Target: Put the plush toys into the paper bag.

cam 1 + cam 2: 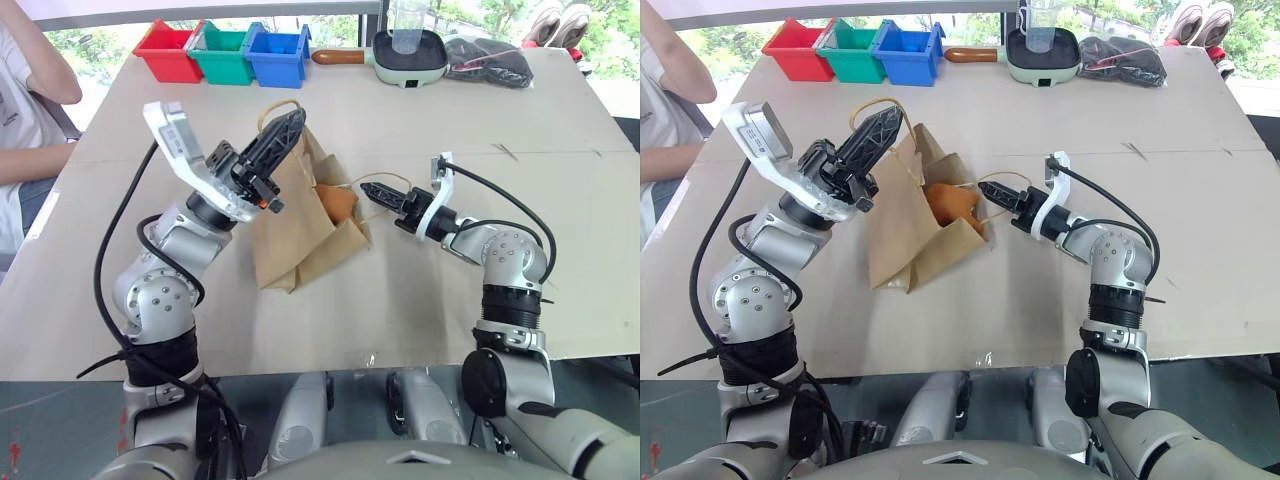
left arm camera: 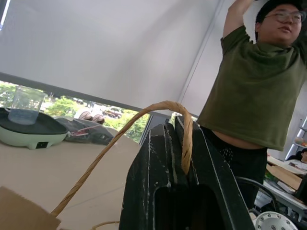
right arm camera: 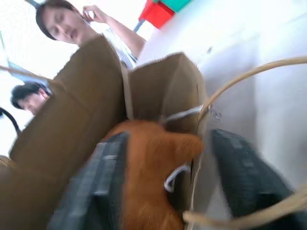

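Brown kraft paper made up the biggest thing we saw on the pale table: the paper shopping bag lay crumpled near the middle, its mouth turned toward the right arm. We saw one looped twisted-paper handle lifted above the bag by the left gripper, whose two black fingers were pressed together on it, the loop running over and between their tips. Inside the bag's mouth sat the orange-brown drumstick-shaped plush toy, mostly within the paper. We found the right gripper just beside the mouth, pointing into it; in its wrist view its fingers stood spread to either side of the toy, and we could not tell whether they touched it. Along the far edge stood red, green and blue plastic bins and a pale green pan.
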Tool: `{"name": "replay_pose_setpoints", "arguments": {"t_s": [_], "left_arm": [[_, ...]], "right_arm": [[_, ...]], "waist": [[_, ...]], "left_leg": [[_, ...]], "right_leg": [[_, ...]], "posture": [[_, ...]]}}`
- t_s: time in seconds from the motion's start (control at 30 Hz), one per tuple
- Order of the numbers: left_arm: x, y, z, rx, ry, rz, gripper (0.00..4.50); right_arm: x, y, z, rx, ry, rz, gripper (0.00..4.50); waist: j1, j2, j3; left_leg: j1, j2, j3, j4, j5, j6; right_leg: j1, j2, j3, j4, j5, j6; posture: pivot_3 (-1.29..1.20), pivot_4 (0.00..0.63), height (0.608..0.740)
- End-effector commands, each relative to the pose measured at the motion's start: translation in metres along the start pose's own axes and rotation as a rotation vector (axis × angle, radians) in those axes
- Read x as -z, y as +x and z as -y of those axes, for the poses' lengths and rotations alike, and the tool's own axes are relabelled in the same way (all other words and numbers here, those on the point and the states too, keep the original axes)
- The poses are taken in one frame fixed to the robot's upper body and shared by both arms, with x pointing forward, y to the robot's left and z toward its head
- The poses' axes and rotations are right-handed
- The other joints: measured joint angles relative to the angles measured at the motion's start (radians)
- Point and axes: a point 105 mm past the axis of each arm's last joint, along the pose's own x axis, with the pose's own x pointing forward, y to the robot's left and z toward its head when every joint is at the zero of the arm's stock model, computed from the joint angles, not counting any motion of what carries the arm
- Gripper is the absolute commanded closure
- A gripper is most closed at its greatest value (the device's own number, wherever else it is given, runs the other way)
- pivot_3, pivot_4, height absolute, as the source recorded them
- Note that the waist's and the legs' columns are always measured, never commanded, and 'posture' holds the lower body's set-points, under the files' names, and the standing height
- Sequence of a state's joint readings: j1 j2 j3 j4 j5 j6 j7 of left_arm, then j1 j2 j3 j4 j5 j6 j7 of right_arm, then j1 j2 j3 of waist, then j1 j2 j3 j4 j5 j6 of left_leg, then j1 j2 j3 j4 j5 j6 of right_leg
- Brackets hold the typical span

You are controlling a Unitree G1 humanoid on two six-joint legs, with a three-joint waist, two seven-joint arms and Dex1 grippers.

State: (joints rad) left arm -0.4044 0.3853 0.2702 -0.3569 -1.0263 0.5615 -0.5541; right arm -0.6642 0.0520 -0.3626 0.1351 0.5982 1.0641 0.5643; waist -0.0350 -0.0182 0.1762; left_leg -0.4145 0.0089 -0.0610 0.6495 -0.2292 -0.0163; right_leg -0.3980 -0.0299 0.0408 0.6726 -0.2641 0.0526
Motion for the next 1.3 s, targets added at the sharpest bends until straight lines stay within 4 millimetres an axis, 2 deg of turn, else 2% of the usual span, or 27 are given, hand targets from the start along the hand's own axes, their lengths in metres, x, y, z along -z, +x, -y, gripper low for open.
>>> {"name": "replay_pose_setpoints", "arguments": {"t_s": [0.03, 0.1, 0.27, 0.53, 0.57, 0.6, 0.67, 0.73, 0.87, 0.97, 1.03, 1.13, 1.3], "left_arm": [[-0.015, -0.003, 0.008, 0.017, 0.044, 0.036, 4.5], [-0.016, -0.004, 0.006, 0.005, 0.05, 0.036, 4.5], [-0.02, -0.006, -0.004, -0.023, 0.085, 0.027, 4.5], [-0.043, -0.005, -0.029, -0.044, 0.162, 0.028, 4.5], [-0.04, -0.004, -0.033, -0.049, 0.162, 0.012, 4.5], [-0.033, -0.004, -0.037, -0.06, 0.168, -0.018, 4.5], [-0.015, -0.002, -0.044, -0.085, 0.157, -0.058, 4.5], [-0.001, 0.002, -0.046, -0.093, 0.155, -0.087, 4.5], [0.004, 0.013, -0.044, -0.075, 0.151, -0.081, 4.5], [0.0, 0.016, -0.053, -0.096, 0.16, -0.085, 4.5], [-0.005, 0.014, -0.055, -0.08, 0.167, -0.091, 4.5], [-0.008, 0.008, -0.05, -0.026, 0.138, -0.117, 3.44], [-0.01, -0.013, -0.051, -0.025, 0.097, -0.163, 1.13]], "right_arm": [[-0.02, 0.001, -0.036, -0.177, -0.045, 0.085, 3.82], [-0.027, -0.003, -0.048, -0.228, -0.06, 0.113, 4.47], [-0.041, -0.014, -0.094, -0.362, -0.163, 0.144, 4.47], [-0.066, -0.02, -0.167, -0.468, -0.412, 0.163, 4.47], [-0.068, -0.021, -0.169, -0.451, -0.434, 0.164, 4.47], [-0.068, -0.021, -0.162, -0.405, -0.453, 0.154, 4.47], [-0.059, -0.019, -0.127, -0.256, -0.457, 0.104, 4.47], [-0.051, -0.02, -0.106, -0.159, -0.477, 0.072, 4.47], [-0.05, -0.025, -0.101, -0.125, -0.503, 0.081, 4.47], [-0.056, -0.032, -0.101, -0.107, -0.546, 0.09, 3.76], [-0.057, -0.037, -0.107, -0.111, -0.586, 0.087, 2.8], [-0.057, -0.049, -0.108, -0.092, -0.644, 0.059, 1.32], [-0.049, -0.078, -0.113, -0.091, -0.716, -0.024, 1.3]], "waist": [[-0.002, 0.0, 0.0], [-0.003, 0.0, 0.0], [-0.003, 0.0, 0.0], [-0.005, 0.001, 0.001], [-0.005, 0.001, 0.001], [-0.004, 0.001, 0.001], [-0.001, 0.0, 0.0], [0.002, 0.0, 0.0], [-0.004, 0.0, 0.001], [-0.006, 0.0, 0.001], [-0.006, 0.0, 0.001], [-0.007, 0.0, 0.001], [-0.004, 0.0, 0.001]], "left_leg": [[0.0, 0.0, 0.0, 0.0, 0.0, 0.0], [0.0, 0.0, 0.0, 0.0, 0.0, 0.0], [0.0, 0.0, 0.0, 0.0, 0.0, 0.0], [0.0, 0.0, -0.001, -0.001, 0.0, 0.0], [0.0, 0.0, -0.001, -0.001, 0.0, 0.0], [-0.001, 0.0, 0.0, -0.001, 0.0, 0.0], [-0.001, 0.0, 0.0, -0.002, 0.0, 0.0], [-0.001, 0.0, -0.001, -0.002, 0.0, 0.0], [-0.003, 0.0, 0.001, -0.002, 0.0, 0.0], [-0.002, 0.001, 0.0, -0.002, 0.0, 0.0], [-0.002, 0.001, 0.0, -0.003, 0.0, 0.0], [-0.002, 0.001, 0.001, -0.003, 0.0, 0.0], [-0.002, 0.001, 0.001, -0.004, 0.0, 0.0]], "right_leg": [[0.0, 0.0, 0.0, 0.0, 0.0, 0.0], [0.0, 0.0, 0.0, 0.0, 0.0, 0.0], [0.0, 0.0, 0.0, 0.0, 0.0, 0.0], [0.0, 0.0, -0.001, -0.001, 0.0, 0.0], [-0.001, 0.0, -0.001, -0.001, 0.0, 0.0], [-0.001, 0.0, 0.0, -0.001, 0.0, 0.0], [-0.001, 0.0, -0.001, -0.002, 0.0, 0.0], [0.001, 0.0, -0.001, -0.005, 0.0, 0.0], [-0.001, -0.001, 0.001, -0.004, 0.0, 0.0], [-0.002, 0.001, 0.0, -0.003, 0.0, 0.0], [-0.002, 0.001, 0.0, -0.003, 0.0, 0.0], [-0.002, 0.001, 0.001, -0.003, 0.0, 0.0], [-0.002, 0.0, 0.0, -0.006, 0.0, 0.0]], "posture": [[0.0, 0.15, 0.74], [0.0, 0.15, 0.74], [0.0, 0.15, 0.74], [0.0, 0.15, 0.74], [0.0, 0.15, 0.74], [0.0, 0.15, 0.74], [0.0, 0.15, 0.74], [0.0, 0.15, 0.74], [0.0, 0.15, 0.74], [0.0, 0.15, 0.74], [0.0, 0.15, 0.74], [0.0, 0.15, 0.74], [0.0, 0.15, 0.74]]}}
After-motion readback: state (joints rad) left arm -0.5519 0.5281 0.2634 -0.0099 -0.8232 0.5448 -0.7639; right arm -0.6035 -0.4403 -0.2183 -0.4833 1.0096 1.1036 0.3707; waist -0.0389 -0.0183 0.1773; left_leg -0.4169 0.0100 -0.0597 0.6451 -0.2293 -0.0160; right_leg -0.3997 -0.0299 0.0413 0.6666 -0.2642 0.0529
